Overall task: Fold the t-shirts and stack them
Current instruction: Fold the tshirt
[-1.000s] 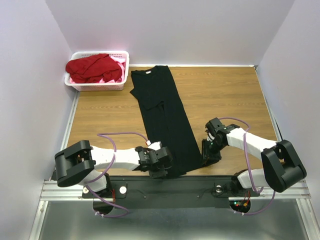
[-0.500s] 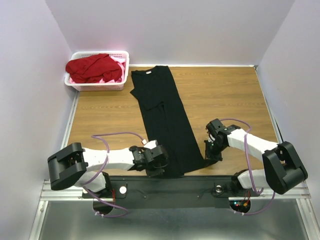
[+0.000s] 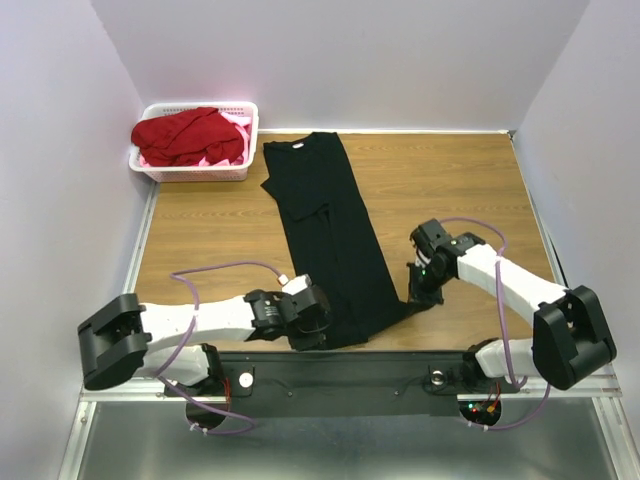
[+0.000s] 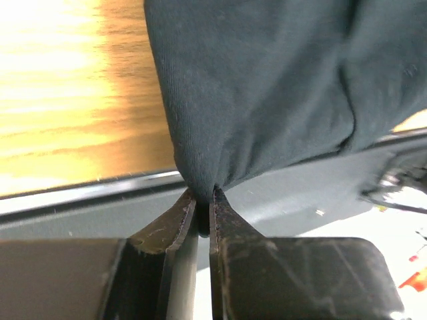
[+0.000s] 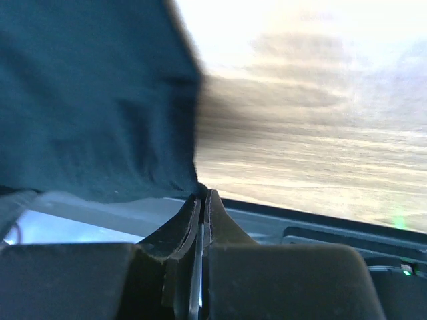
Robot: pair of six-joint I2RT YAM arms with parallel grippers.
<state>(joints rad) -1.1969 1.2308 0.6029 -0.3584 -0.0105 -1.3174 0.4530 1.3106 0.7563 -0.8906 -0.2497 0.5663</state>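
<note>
Where fingers (image 4: 168, 225) pinch, t-shirt (image 4: 267, 87) hem bunches.

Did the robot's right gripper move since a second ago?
Yes. The right gripper, shut on the black t-shirt, has moved away from the table's near edge, farther up the tabletop.

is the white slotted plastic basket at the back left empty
No, a crumpled red t-shirt lies piled inside the white slotted plastic basket, heaped above its rim.
</note>
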